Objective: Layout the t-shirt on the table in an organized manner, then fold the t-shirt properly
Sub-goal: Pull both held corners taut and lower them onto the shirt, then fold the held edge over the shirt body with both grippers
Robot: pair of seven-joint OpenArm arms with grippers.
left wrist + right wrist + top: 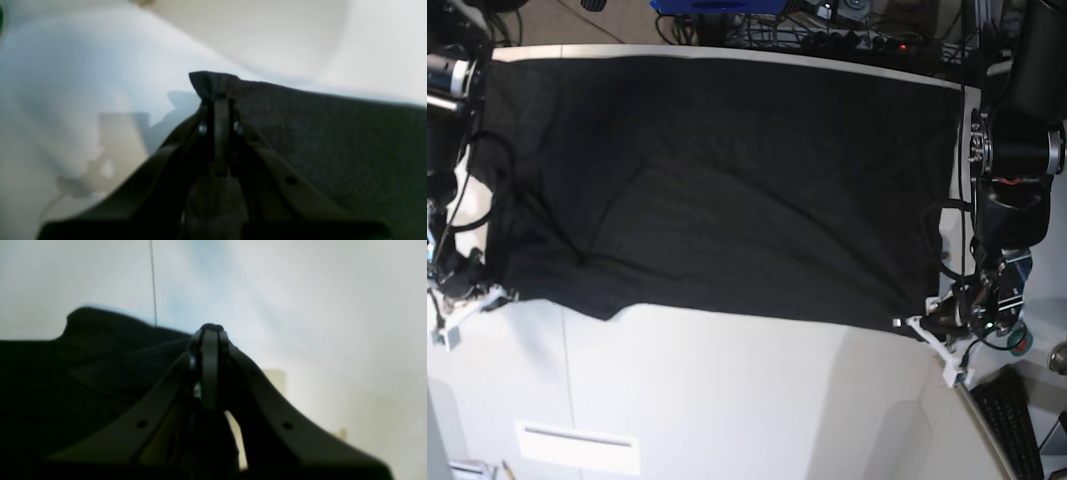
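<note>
While the t-shirt (727,180) lies as a broad black sheet spread between the two arms on the table (727,400), its lower edge dips in a notch toward the base view's left. At that view's right corner the left gripper (218,96) has its fingers pinched together on a puckered bit of cloth; the right gripper (210,330) is likewise clamped on the opposite corner

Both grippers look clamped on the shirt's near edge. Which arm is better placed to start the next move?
Neither alone, I'd judge. The left gripper and right gripper are both shut on the t-shirt, one at each near corner, so the spread cloth should lift evenly off the table if they move together.
</note>
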